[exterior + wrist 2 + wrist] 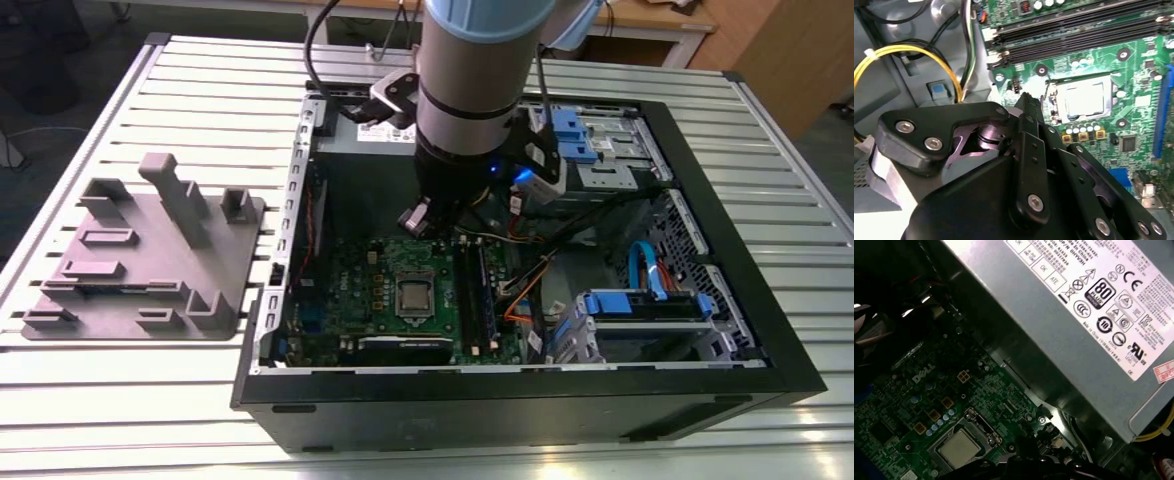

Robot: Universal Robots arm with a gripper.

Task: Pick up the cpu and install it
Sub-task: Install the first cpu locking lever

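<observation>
Slatted tabletop (134,400), open case (534,405) on it.

Exterior view: cpu (415,294) sits in the socket (415,273) on the board (354,285); gripper (418,222) hangs just above, near it.

Second wrist view: fingers (1031,130) look drawn together, holding nothing.

First wrist view: cpu lies flat in the socket. Placement looks done; can't tell if it's latched.

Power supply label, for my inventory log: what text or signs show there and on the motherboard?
On the power supply: label with fine print and certification symbols; mostly too small to quote.
On the motherboard: one white logo, tiny unreadable silkscreen.
On the cpu: no readable marking.
</observation>
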